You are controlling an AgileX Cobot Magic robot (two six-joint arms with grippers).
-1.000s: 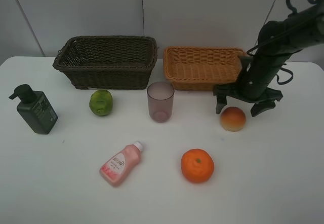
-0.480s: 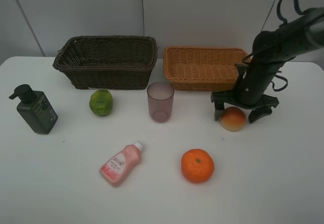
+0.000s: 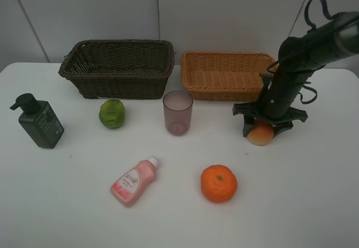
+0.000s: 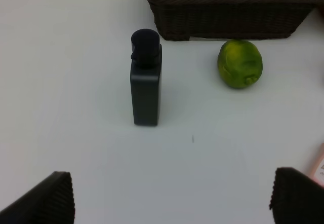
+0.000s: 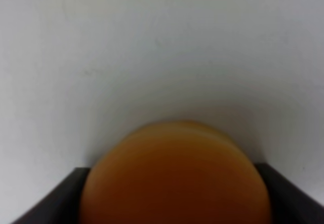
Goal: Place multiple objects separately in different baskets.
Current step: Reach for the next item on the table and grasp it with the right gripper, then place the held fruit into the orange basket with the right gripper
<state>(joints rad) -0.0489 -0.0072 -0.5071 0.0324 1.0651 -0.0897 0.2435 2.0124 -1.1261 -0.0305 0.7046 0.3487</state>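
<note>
On a white worktop, the right gripper reaches down near the right edge, its fingers clenched around a red-yellow peach just in front of the light tan basket. The left gripper hangs over the left side, fingers spread wide and empty. A dark green pump bottle stands by the left edge. A bumpy green citrus lies before the dark brown basket, a mauve cup stands mid-worktop, and a pink white-capped bottle and an orange tangerine lie toward the front edge.

You see a rough-woven dark brown wicker basket upper left, a smooth translucent mauve plastic cup at centre, a bumpy-skinned green citrus, all on a matt white surface.
</note>
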